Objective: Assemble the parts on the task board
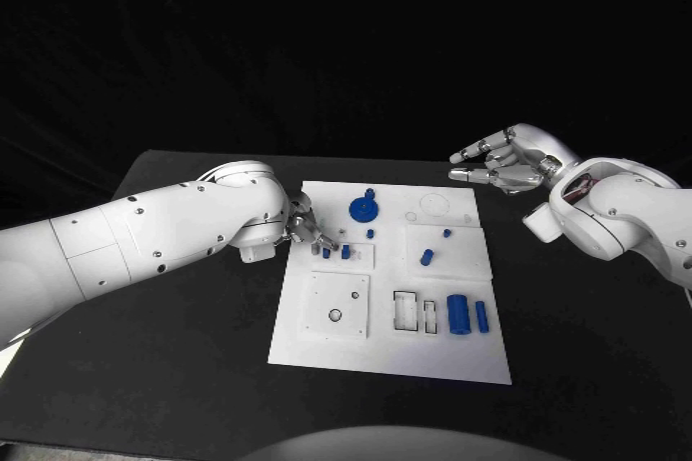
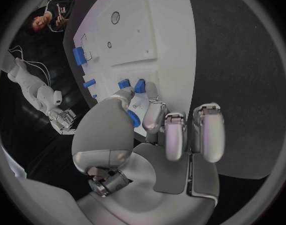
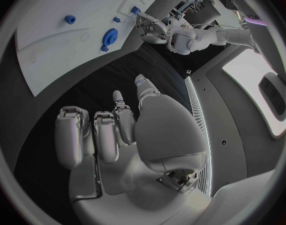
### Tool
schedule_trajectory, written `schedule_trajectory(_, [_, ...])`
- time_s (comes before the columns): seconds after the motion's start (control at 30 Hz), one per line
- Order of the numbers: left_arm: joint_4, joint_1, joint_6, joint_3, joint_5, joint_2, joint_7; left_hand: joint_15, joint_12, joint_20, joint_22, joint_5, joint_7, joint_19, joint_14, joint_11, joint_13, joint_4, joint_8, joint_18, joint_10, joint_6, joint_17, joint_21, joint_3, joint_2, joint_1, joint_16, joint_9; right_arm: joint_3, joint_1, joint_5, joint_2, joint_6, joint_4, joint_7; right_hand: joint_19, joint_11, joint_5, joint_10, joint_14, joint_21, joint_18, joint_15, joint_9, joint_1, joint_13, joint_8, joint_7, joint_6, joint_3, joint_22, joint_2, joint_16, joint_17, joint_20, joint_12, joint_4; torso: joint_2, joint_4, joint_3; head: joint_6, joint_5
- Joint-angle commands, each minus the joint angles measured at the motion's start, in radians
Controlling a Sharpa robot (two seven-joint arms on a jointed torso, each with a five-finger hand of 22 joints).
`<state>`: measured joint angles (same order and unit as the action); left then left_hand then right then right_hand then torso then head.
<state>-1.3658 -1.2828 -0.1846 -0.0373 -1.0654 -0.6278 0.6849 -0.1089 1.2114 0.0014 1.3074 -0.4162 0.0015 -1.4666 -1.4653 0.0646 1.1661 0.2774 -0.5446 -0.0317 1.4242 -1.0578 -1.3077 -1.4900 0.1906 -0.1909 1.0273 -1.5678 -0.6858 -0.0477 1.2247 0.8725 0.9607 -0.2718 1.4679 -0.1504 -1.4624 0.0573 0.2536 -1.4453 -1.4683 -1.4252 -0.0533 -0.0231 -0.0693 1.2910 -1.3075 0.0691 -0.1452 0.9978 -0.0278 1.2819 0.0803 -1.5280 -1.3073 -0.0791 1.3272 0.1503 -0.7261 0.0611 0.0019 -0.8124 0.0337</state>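
The white task board (image 1: 389,366) lies mid-table. My left hand (image 1: 300,229) is at the board's left edge. In the left wrist view, the left hand (image 2: 149,130) holds nothing between thumb and a finger. Just past it two short blue pegs (image 1: 326,249) (image 1: 346,251) stand on the board. My right hand (image 1: 505,159) hovers beyond the board's far right corner, holding nothing, fingers loosely bent and apart. A blue gear (image 1: 366,209) sits near the far edge, and is also in the right wrist view (image 3: 109,36).
On the board are a blue piece (image 1: 427,257), a thick blue cylinder (image 1: 457,314) beside a slim blue bar (image 1: 482,316), two rectangular slots (image 1: 407,311) and a raised square plate (image 1: 336,306) with a hole. Black table (image 1: 173,381) surrounds the board.
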Motion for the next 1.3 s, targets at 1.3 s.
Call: schedule_trajectory(1.3, [0.102, 0.031, 0.345, -0.009, -0.302, 0.100, -0.642, 0.091, -0.819, 0.080, -0.438, 0.226, 0.122, 0.027, -0.013, -0.131, -0.914, -0.094, 0.315, -0.109, -0.426, 0.121, 0.079, 0.697, -0.064, 0.031, 0.487, 0.216, 0.436, 0.000, -0.001, 0.001, -0.006, 0.014, -0.006, -0.013, 0.004, -0.001, 0.003, 0.006, -0.082, 0.004, -0.006, 0.003, -0.001, -0.002, -0.100, 0.001, 0.002, -0.008, 0.006, -0.002, -0.009, 0.004, -0.178, -0.002, -0.008, -0.003, -0.001, -0.0023, -0.0001, 0.032, -0.029])
